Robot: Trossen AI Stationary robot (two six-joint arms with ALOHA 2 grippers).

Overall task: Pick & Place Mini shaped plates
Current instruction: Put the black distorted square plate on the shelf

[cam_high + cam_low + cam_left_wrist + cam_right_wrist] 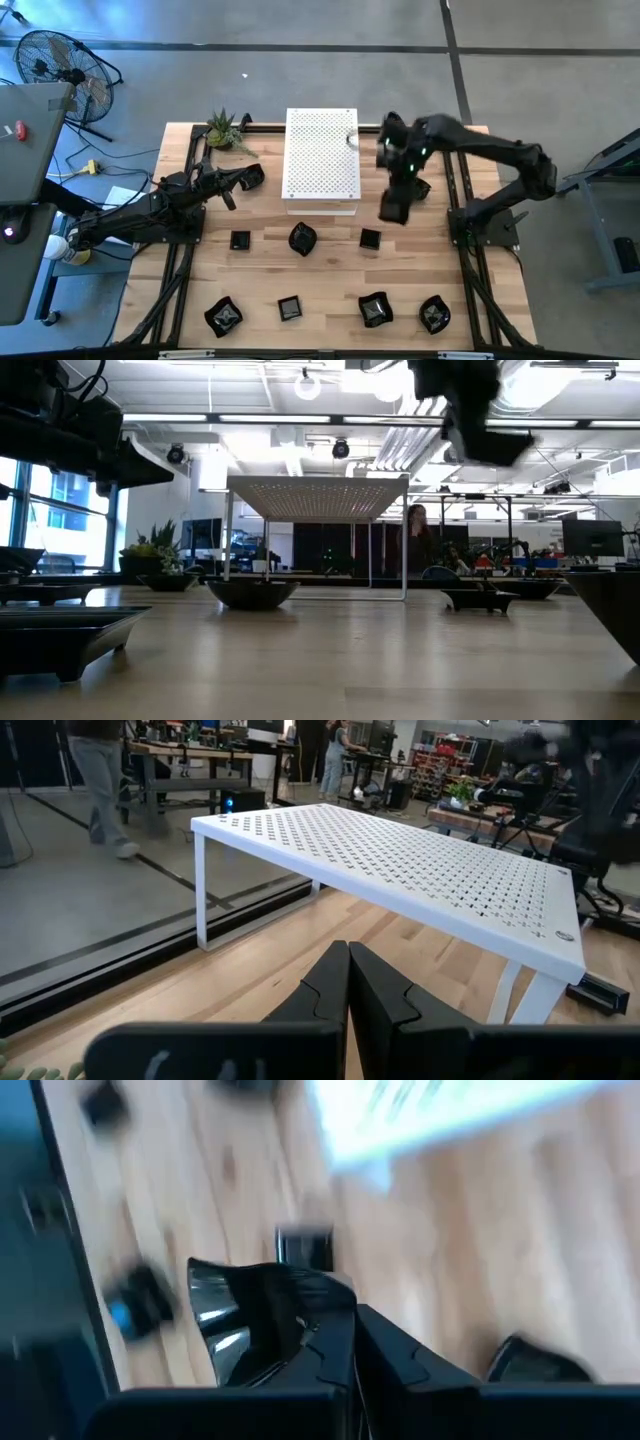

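Wood table, R gripper pinching a black plate, airborne right of centre, white rack just left (L gripper pressed shut, idle upper left).

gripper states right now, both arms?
Left gripper: closed, empty, beside the white shelf.
Right gripper: closed on a mini shaped plate.

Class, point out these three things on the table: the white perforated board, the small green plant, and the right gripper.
white perforated board (pixel 320 160), high view, middle of its top.
small green plant (pixel 222 128), high view, its leaves.
right gripper (pixel 394 211), high view, its finger end.
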